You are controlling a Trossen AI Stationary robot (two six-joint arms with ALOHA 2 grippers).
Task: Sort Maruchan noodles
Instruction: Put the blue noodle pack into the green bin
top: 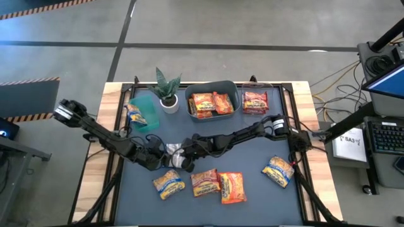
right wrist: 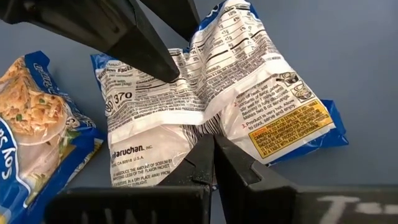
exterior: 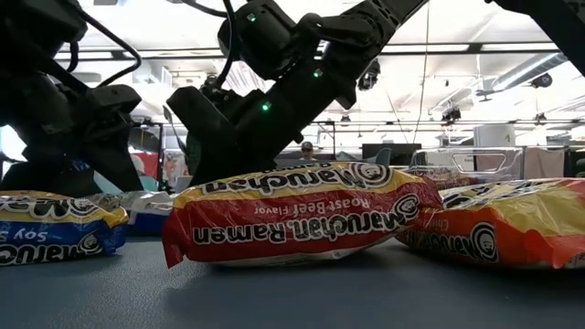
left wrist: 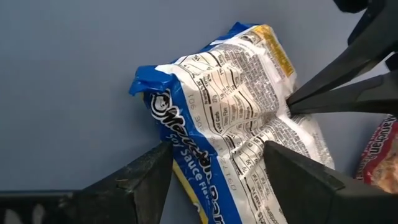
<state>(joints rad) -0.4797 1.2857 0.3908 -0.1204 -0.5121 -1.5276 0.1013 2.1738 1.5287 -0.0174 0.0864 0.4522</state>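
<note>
The red packet (exterior: 302,219) reads "Maruchan Ramen" and "Roast Beef Flavor" (all upside down in the low view). The blue packet (exterior: 55,233) beside it shows "Maruchan" and "Soy S…", also upside down. The blue-and-white packet (right wrist: 211,99) carries "Nutrition Facts", "370" and "Maruchan, Inc."; its front edge (left wrist: 186,149) reads "Soy Sauce Fla…". A white sign (top: 349,140) reads "SA3".

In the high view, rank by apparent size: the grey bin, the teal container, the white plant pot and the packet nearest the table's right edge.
1. grey bin, clearly largest.
2. teal container.
3. packet nearest the right edge; close to the teal container, so this order is unsure.
4. white plant pot, smallest.
</note>
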